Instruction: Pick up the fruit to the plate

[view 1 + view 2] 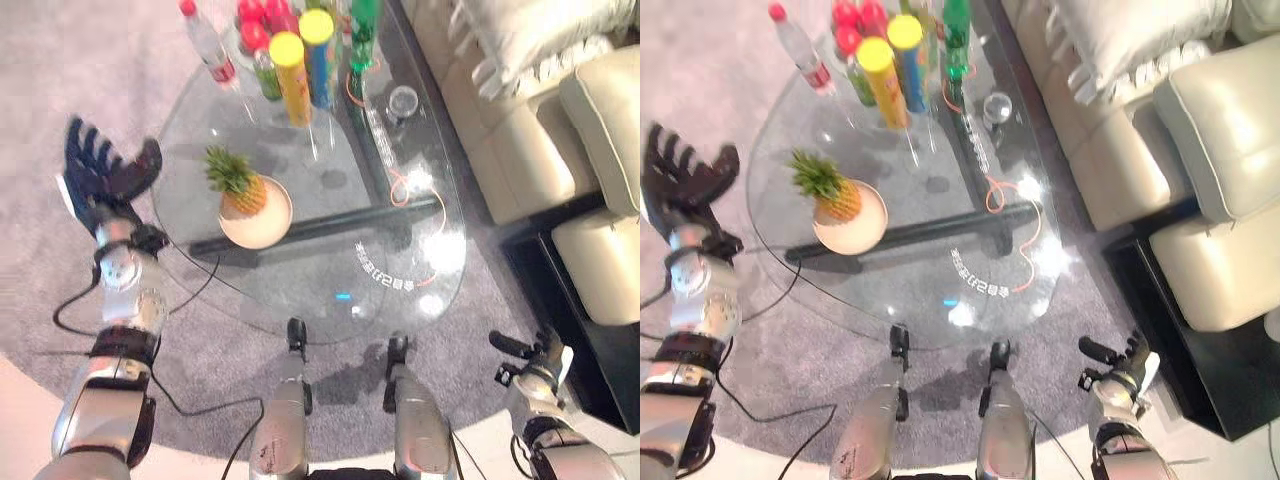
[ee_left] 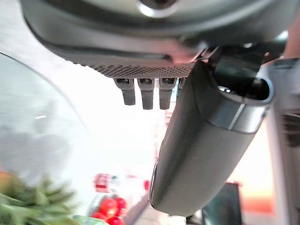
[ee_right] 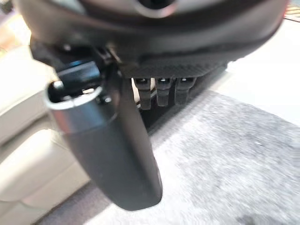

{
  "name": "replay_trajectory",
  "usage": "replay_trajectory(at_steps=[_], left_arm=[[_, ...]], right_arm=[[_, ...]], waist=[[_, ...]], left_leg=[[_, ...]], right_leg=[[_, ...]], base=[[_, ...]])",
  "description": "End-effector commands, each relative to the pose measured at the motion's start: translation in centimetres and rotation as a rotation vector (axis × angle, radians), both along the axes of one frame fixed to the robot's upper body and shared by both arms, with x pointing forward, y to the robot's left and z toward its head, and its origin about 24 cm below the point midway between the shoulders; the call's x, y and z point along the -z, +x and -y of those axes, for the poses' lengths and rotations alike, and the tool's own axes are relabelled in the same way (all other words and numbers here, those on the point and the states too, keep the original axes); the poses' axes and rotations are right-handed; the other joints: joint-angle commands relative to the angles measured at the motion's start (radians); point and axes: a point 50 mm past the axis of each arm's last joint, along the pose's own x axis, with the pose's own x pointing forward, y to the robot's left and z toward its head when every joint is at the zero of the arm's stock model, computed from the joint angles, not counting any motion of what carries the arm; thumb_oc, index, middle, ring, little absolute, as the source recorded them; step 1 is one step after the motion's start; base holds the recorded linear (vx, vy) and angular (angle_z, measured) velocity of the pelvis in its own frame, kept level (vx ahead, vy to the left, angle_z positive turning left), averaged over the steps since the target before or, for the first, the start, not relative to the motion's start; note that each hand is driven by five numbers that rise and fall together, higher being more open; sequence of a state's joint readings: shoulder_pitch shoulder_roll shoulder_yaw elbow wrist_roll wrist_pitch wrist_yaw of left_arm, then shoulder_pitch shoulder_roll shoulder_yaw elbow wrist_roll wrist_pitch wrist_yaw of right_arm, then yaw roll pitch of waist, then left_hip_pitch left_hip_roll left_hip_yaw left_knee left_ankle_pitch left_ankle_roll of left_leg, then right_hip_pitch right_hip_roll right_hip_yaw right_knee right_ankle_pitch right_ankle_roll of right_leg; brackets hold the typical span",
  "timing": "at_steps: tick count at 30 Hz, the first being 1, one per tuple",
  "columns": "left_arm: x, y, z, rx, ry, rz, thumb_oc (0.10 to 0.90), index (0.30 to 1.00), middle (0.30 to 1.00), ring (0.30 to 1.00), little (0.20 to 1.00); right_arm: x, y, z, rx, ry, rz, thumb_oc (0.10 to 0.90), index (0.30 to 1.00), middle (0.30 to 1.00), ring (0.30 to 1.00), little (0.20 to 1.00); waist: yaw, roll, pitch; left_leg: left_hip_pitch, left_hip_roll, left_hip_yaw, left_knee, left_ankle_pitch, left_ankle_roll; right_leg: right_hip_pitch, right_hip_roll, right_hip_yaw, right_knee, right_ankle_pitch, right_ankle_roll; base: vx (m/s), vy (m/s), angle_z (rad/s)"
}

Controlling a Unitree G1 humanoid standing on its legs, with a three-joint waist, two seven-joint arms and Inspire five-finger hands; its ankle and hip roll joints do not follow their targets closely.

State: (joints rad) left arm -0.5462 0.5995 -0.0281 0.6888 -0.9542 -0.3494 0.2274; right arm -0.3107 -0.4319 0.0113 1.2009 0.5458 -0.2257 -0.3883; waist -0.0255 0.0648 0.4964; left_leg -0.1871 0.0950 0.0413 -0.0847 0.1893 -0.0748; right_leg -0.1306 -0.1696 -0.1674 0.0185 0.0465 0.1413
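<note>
A small pineapple (image 1: 238, 184) with a green crown stands on a round cream plate (image 1: 262, 228) on the glass coffee table (image 1: 400, 250). My left hand (image 1: 100, 170) is raised beside the table's left edge, a short way left of the plate, fingers spread and straight, holding nothing. In the left wrist view the left hand (image 2: 206, 136) shows its straight thumb, with the pineapple's leaves (image 2: 33, 201) past it. My right hand (image 1: 530, 360) hangs low at the lower right over the carpet, away from the table, fingers relaxed and empty.
Several bottles and tall cans (image 1: 290, 60) stand at the table's far end, a clear water bottle (image 1: 208, 45) among them. A glass (image 1: 403, 100) and an orange cable (image 1: 400, 185) lie on the right. A cream sofa (image 1: 560, 120) runs along the right side.
</note>
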Motion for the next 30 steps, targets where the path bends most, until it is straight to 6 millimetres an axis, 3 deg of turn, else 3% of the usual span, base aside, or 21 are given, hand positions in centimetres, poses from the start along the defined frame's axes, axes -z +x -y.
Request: replay_trajectory(at_steps=[1, 5, 6, 10, 20, 30], left_arm=[[5.7, -1.8, -0.2, 0.107, -0.144, -0.121, 0.800, 0.900, 0.900, 0.900, 0.900], [14.3, -6.8, 0.2, 0.134, -0.183, -0.501, 0.800, 0.900, 0.900, 0.900, 0.900], [17.5, -9.5, 0.3, 0.146, -0.174, -0.675, 0.800, 0.900, 0.900, 0.900, 0.900], [22.2, -14.8, 0.8, 0.172, -0.178, -0.963, 0.800, 0.900, 0.900, 0.900, 0.900], [27.3, -23.5, 3.8, 0.400, -0.134, -1.516, 0.800, 0.900, 0.900, 0.900, 0.900], [28.2, -24.2, 6.1, 0.585, -0.050, -1.621, 0.800, 0.900, 0.900, 0.900, 0.900]], right_arm=[[2.2, -4.8, 1.5, -0.026, -0.023, -0.163, 0.800, 0.900, 0.900, 0.900, 0.900], [4.4, -8.1, 0.4, -0.078, 0.028, -0.301, 0.800, 0.900, 0.900, 0.900, 0.900], [5.2, -9.4, 0.0, -0.099, 0.050, -0.361, 0.800, 0.900, 0.900, 0.900, 0.900], [6.5, -11.9, -0.5, -0.157, 0.101, -0.514, 0.800, 0.900, 0.900, 0.900, 0.900], [8.3, -14.1, -3.2, -0.345, 0.182, -0.715, 0.800, 0.900, 0.900, 0.900, 0.900], [9.0, -13.6, -5.2, -0.490, 0.210, -0.793, 0.800, 0.900, 0.900, 0.900, 0.900]], waist=[[0.014, -0.047, -0.206], [0.019, -0.048, -0.288], [0.017, -0.049, -0.318], [0.008, -0.044, -0.369], [-0.009, -0.044, -0.411], [-0.010, -0.040, -0.423]], left_leg=[[0.094, -0.033, 0.041, 0.018, -0.126, -0.014], [0.166, -0.029, 0.038, 0.022, -0.145, -0.009], [0.192, -0.024, 0.043, 0.024, -0.155, -0.010], [0.252, -0.010, 0.058, 0.019, -0.177, -0.013], [0.294, 0.018, 0.085, -0.003, -0.189, -0.025], [0.297, 0.025, 0.120, -0.003, -0.192, -0.031]], right_leg=[[0.033, -0.009, 0.017, 0.002, 0.001, 0.004], [0.110, -0.002, 0.014, -0.004, -0.013, -0.002], [0.137, 0.001, 0.012, -0.009, -0.019, -0.004], [0.191, 0.005, 0.014, -0.027, -0.035, -0.006], [0.243, -0.005, -0.005, -0.077, -0.025, 0.012], [0.250, -0.022, -0.040, -0.100, -0.011, 0.020]], base=[[0.22, -0.033, 0.06], [0.23, -0.035, 0.01], [0.28, -0.026, -0.03], [0.19, 0.008, -0.02], [0.05, 0.002, -0.04], [0.01, 0.008, -0.04]])
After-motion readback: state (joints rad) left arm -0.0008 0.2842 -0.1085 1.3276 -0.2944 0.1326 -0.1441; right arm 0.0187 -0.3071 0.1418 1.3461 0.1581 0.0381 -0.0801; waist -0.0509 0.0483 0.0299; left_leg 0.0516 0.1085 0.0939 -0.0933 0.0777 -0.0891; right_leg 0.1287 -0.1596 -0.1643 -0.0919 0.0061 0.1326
